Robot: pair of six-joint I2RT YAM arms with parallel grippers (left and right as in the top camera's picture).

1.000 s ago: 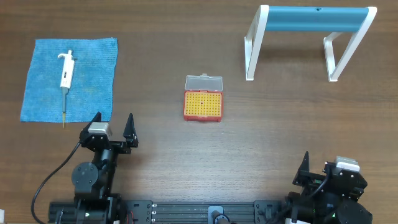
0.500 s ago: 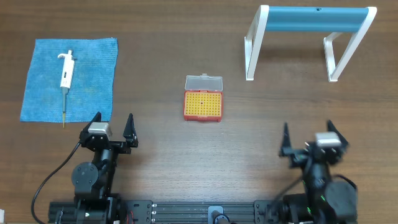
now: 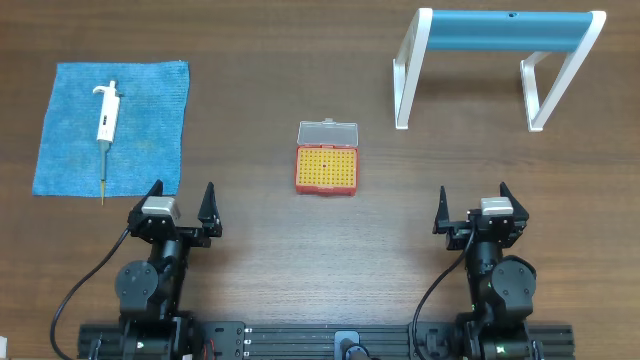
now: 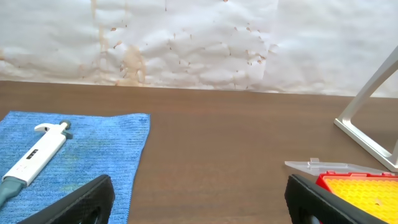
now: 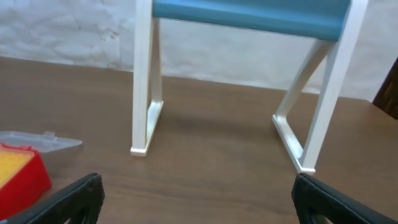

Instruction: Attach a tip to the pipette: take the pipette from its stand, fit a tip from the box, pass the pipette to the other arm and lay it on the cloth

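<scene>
We note the pipette [image 3: 106,120] on the cloth [image 3: 150,120], axis twelve-to-six, eleven o'clock from the nearer left claw [image 3: 182,192]; that and the right claw [image 3: 472,192] stand wide, empty.

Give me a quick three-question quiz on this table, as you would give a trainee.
1. True or false: the pipette lies on the blue cloth.
2. The tip box has its lid: A) open, B) shut, C) missing.
3. Fill the gap: the left gripper and the right gripper are both ___ and hold nothing.
Key: 1 true; 2 A; 3 open.
</scene>
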